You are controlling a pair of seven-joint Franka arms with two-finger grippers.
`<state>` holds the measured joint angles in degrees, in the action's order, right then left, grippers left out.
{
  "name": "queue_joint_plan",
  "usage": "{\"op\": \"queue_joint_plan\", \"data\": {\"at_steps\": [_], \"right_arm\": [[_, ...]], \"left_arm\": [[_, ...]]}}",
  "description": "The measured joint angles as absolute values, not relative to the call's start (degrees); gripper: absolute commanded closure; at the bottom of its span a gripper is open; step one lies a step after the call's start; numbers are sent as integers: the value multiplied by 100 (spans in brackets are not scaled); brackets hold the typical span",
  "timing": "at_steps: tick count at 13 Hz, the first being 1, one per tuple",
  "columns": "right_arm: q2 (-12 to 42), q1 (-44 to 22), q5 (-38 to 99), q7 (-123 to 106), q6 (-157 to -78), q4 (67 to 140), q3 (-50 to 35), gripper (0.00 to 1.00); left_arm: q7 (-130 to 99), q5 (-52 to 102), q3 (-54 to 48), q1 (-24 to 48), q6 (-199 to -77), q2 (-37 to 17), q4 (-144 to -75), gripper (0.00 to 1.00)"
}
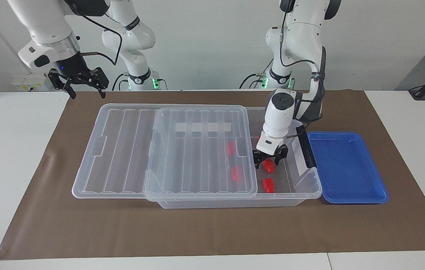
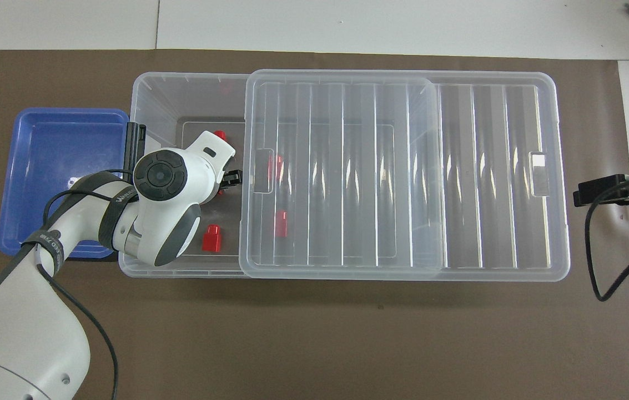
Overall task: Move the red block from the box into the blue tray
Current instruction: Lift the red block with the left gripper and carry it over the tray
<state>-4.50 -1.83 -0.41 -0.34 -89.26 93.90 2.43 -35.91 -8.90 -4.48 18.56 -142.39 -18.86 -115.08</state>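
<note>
While I watch from far away, my left pincer [image 1: 268,161] is down inside the box [image 1: 235,203], at the end where the lid does not cover it. Right at its tip sits the red block [image 1: 269,166], a small, bright, chunky piece of plastic lying on the clear floor of the box. The pincer does not grip the block yet; it is still wide open.

The box is big, long and see-through, with smooth walls and round corners. Its clear lid [image 1: 197,157] has long raised ribs and a pale white strip [image 1: 203,127]. The lid is slid toward the right arm's end, so it hangs out past the box there. A black latch [image 1: 306,148] stands on the box's end wall, just beside the left pincer.

A second red block [image 1: 268,184] lies near the left pincer, farther from the robots than the tip. Two more [image 1: 230,147] [image 1: 235,173] show as red blurs under the lid's edge. A fifth one [image 2: 218,135] shows from above by the white wrist.

The blue tray [image 1: 347,165] is shiny, shallow and smooth, with a raised rim. It sits just outside the box's latch end, near the left pincer. Nothing lies in it.

My right pincer [image 1: 78,84] waits up in the air, open, over the table's other end. A flat brown mat [image 1: 212,232] covers the white table [image 1: 9,157].
</note>
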Motion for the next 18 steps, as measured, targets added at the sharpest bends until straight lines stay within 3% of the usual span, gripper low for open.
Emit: {"op": "queue_joint_plan", "data": {"at_steps": [5, 8, 14, 16, 18], "right_arm": [[-307, -177, -41, 82, -8877, 9243, 246, 0], [-307, -177, -41, 426, -8877, 9250, 246, 0], [-307, -187, -41, 436, -8880, 9262, 246, 0], [-307, -189, -41, 415, -8908, 9262, 246, 8], [-307, -180, -45, 312, -8988, 9262, 247, 37]], "left_arm": [[-3898, -896, -447, 1856, -14036, -1886, -11462, 100], [-3957, -898, -446, 1856, -13290, -1850, -11033, 100], [-4016, -897, -375, 1847, -11919, -1115, -10578, 100], [-4033, -888, -350, 1846, -11388, -903, -10412, 100], [-4022, -882, -293, 1813, -10842, -795, -10053, 100]]}}
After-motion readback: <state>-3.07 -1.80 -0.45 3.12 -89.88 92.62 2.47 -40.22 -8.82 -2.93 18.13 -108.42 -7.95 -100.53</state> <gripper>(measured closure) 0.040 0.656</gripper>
